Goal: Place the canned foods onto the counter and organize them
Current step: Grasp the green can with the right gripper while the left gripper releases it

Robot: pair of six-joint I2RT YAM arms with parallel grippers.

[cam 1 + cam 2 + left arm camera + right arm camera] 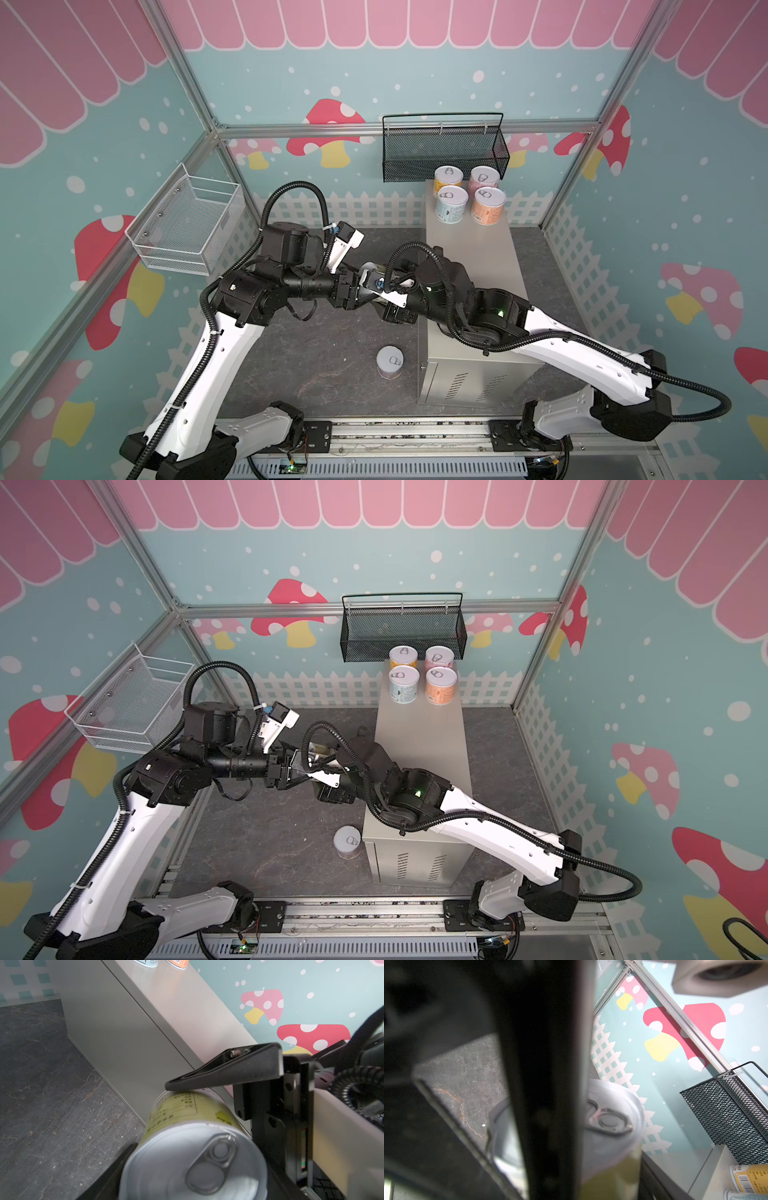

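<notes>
finding: the green can (193, 1136) is in the air between my two grippers, just left of the counter (469, 257), about level with its middle and clear of the floor (324, 353).

left gripper (361, 289): clenched on the green can near the lid (193, 1163) end.

right gripper (386, 282): one finger (224, 1072) lies flat on the label (182, 1109) toward the base end. its partner is hidden behind the can, so i cannot tell whether that grip is made.

key relation: the can is not upright. its long axis runs roughly left to right, lid toward my left wrist, base toward the counter. the counter lies to its right, and my right arm (561, 345), which reaches in over the counter top, is the nearer one. i judge the can must be righted before it goes down.

condition: pale green label with printed text, silver pull-tab lid, no dent seen.

counter: yellow can (447, 178), pink can (484, 178), blue can (451, 203) and orange can (488, 205) stand upright in a close square block at the far end. the near part of the top is bare. a sixth can (390, 362) stands on the floor beside the counter's near left corner.
</notes>
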